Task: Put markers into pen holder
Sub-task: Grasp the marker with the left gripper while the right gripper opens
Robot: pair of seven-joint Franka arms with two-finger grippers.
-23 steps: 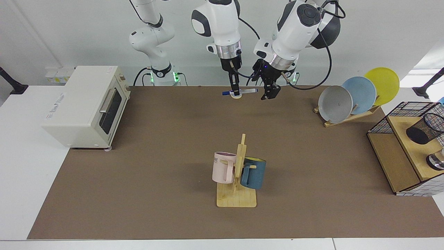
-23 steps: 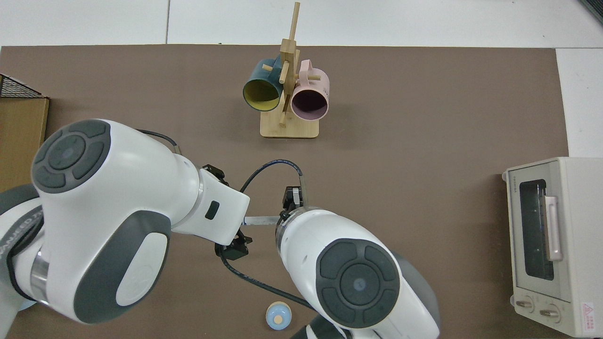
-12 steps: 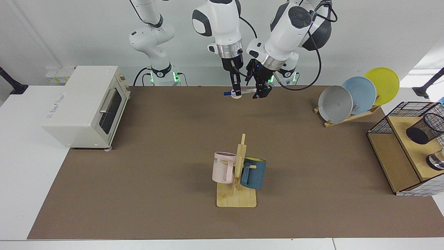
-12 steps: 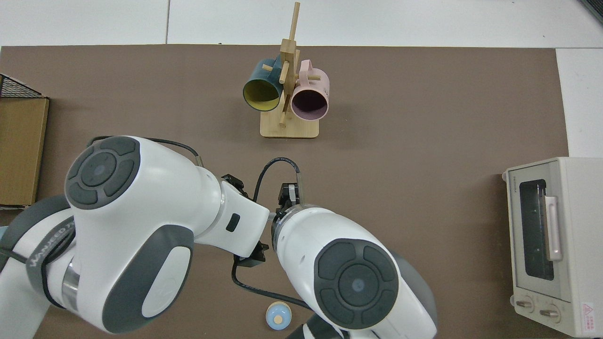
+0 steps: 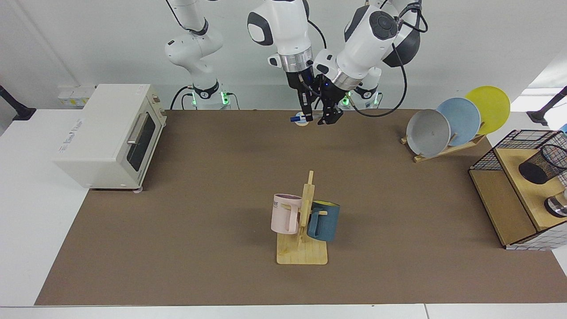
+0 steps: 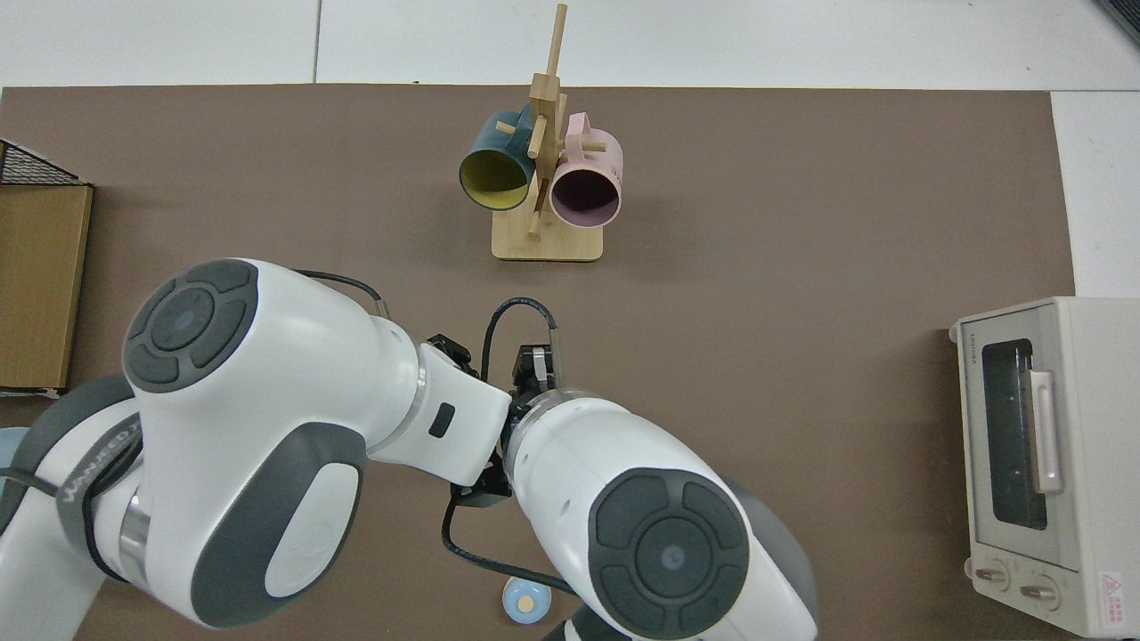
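Two claws meet over the far tabletop: my right claw [image 5: 307,116] grips the marker [image 5: 296,118] level, my left claw [image 5: 328,118] just beside it, its fingers unclear. Handover needs a firm clamp before release; the pen holder [image 5: 541,164] sits well apart.

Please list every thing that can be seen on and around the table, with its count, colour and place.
marker: 1, white with blue end, held above the mat's far edge
pen holder: 1, black mesh, on the wooden shelf
toaster oven: 1, cream, on the mat's side edge
mug rack: 1, wooden, mid-mat
mugs: 2, pink and dark blue, hanging on the rack
plates: 3, grey, blue, yellow, standing in a wooden stand
wire basket: 1, black, around the shelf
right hand: 1, holding the marker
left hand: 1, at the marker's other end
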